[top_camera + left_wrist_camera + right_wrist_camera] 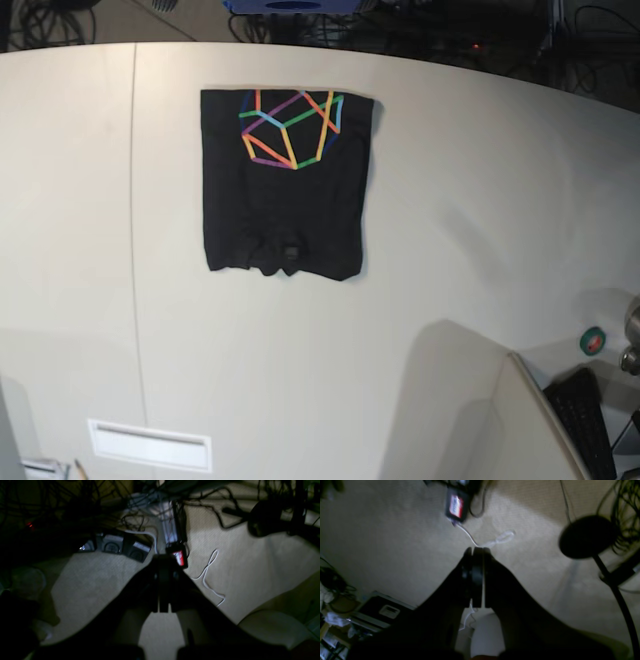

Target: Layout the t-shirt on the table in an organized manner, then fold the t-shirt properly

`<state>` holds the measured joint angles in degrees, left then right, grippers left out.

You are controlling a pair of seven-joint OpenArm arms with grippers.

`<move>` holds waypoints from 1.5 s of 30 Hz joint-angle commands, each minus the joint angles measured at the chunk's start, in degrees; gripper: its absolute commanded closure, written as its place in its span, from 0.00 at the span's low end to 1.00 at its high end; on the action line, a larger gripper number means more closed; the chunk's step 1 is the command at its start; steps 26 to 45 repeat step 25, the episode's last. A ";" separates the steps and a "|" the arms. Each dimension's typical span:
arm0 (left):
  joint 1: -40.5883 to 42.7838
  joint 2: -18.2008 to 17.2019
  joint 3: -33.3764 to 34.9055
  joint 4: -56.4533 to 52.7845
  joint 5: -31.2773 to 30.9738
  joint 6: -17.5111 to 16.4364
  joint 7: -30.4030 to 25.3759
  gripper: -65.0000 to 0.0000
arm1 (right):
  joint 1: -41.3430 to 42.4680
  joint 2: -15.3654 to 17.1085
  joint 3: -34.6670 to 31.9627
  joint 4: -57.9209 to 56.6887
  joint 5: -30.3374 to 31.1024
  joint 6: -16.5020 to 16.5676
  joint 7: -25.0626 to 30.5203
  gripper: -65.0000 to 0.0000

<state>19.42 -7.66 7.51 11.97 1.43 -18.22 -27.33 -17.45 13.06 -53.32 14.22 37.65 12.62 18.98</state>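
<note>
T-shirt: the black t-shirt [285, 185] lies folded into a neat rectangle on the surface [470, 200], up toward 12 o'clock in the base view, and flat all round.
Print: the coloured line print [290, 128] faces up at the shirt's far end, near the 12 o'clock edge of the rectangle.
Near hem: a small bunch of fabric sits at the shirt's 6 o'clock edge; the rest looks smooth.
Seam: a thin straight seam line [132, 230] runs down the surface at 9 o'clock of the shirt, apart from it.
Left end effector: there it is in its own wrist view, left end effector [163, 585], jaws pressed together with nothing between them, hanging over carpet and not over the shirt.
Right end effector: same story, right end effector [476, 577], jaws pressed together and empty, carpet beneath.
Around the left one: a white cable [208, 577] loops on the carpet at 3 o'clock of it, a red-labelled box [178, 557] just past its tip at 12 o'clock, dark tangled wires along the top.
Around the right one: a red-labelled box [456, 505] at 12 o'clock, a dark round base [587, 536] on a stand at 2 o'clock.
Surface clutter: a green tape roll [594, 340] and a black keyboard [585, 420] sit at 4 o'clock, well apart from the shirt.
In the way: nothing lies on or against the shirt.
</note>
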 commanded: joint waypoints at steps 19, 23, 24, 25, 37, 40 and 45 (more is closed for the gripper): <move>-4.87 -0.91 0.01 -5.51 0.02 -0.20 -0.40 1.00 | 0.62 -0.36 23.47 -3.10 0.11 0.70 0.49 1.00; -5.84 -0.65 -0.61 -5.42 -0.51 -0.20 -0.67 1.00 | 1.23 -2.03 23.65 -3.01 0.02 0.70 0.49 1.00; -6.19 -0.65 -0.61 -5.42 -0.51 -0.20 -0.49 1.00 | 1.50 -2.73 23.39 -3.01 0.02 0.70 0.49 1.00; -6.45 -0.47 -0.34 -5.42 -0.51 -0.20 -0.49 1.00 | 1.67 -3.08 23.39 -3.01 -0.07 0.70 0.49 1.00; -6.45 -0.47 -0.34 -5.42 -0.51 -0.20 -0.49 1.00 | 1.67 -3.08 23.39 -3.01 -0.07 0.70 0.49 1.00; -6.45 -0.47 -0.34 -5.42 -0.51 -0.20 -0.49 1.00 | 1.67 -3.08 23.39 -3.01 -0.07 0.70 0.49 1.00; -6.45 -0.47 -0.34 -5.42 -0.51 -0.20 -0.49 1.00 | 1.67 -3.08 23.39 -3.01 -0.07 0.70 0.49 1.00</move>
